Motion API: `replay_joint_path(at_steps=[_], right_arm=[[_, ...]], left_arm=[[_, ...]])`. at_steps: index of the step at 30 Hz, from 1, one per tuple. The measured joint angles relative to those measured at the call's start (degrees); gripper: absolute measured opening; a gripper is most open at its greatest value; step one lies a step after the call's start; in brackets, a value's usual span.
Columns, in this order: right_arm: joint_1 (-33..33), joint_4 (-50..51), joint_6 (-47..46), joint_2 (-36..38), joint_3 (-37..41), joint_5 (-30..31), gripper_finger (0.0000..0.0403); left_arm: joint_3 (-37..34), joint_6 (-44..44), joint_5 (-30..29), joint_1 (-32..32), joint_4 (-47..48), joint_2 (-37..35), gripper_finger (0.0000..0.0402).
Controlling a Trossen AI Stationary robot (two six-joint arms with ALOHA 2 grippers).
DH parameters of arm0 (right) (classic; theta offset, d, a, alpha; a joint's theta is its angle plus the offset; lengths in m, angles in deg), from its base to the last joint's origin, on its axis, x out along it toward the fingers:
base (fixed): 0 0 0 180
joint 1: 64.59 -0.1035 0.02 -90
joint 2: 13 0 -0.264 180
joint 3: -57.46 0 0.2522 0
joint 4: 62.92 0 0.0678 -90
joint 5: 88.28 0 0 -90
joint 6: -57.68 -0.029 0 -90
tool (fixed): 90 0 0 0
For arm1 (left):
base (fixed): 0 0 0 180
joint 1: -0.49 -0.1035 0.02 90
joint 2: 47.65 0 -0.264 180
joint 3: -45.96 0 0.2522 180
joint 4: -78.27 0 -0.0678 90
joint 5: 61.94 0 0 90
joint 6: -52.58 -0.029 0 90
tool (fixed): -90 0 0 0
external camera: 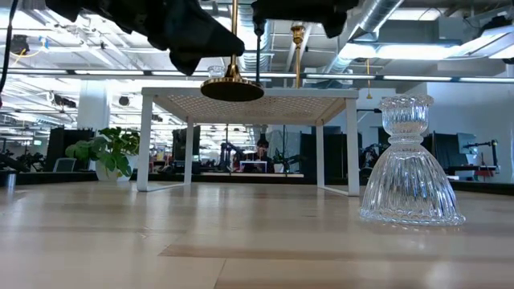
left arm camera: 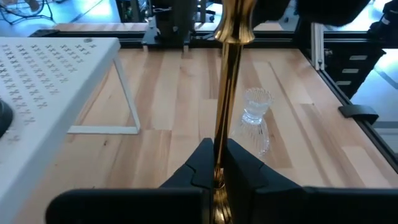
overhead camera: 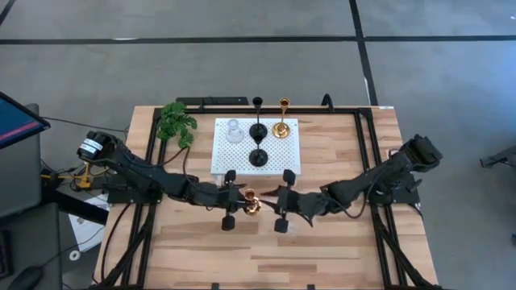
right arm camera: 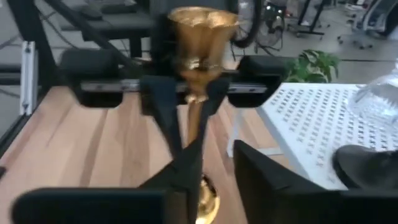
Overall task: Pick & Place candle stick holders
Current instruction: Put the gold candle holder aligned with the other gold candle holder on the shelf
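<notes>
The wooden table (overhead camera: 266, 242) carries a white perforated platform (overhead camera: 290, 161) toward its far side, with a green plant (overhead camera: 176, 122) just beside the platform's left end. Both dark arms reach in to meet at the table's middle, in front of the platform. The left gripper (overhead camera: 240, 201) is clenched on the thin stem of a gold candle holder (overhead camera: 251, 204), which is lifted clear of the wood; from table level its round base (external camera: 231, 88) hangs in the air with the stem rising between the dark fingers (left arm camera: 242, 167). The right gripper (overhead camera: 280, 201) sits just beside the same gold holder, on its other side; in its own wrist view its fingers (right arm camera: 267, 180) stand a little apart with the gold stem between them, and whether they touch it cannot be told. A clear glass holder (external camera: 410, 164) stands upright on the bare wood near the two grippers. On the platform stand another glass holder (overhead camera: 234, 131) at the left, two black holders (overhead camera: 258, 130) (overhead camera: 257, 156) in the middle, one behind the other, and a second gold holder (overhead camera: 281, 127) at the right.
</notes>
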Motion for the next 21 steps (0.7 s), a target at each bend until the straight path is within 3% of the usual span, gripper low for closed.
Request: replay_joint_path(at_steps=[6,10,21], right_arm=[[1.9,-1.3,-0.4,0.1,0.0,-8.1,0.0140],[2.8,-2.3,-1.8,-0.6,0.0,-9.1,0.0162],[3.9,-6.1,-1.3,-2.9,0.0,-10.3,0.0156]], left_arm=[[0.0,-0.1,0.0,0.0,-0.1,0.0,0.0015],[0.0,-0.1,0.0,0.0,-0.6,0.0,0.0015],[0.0,-1.3,0.8,-0.2,-5.8,3.6,0.0015]])
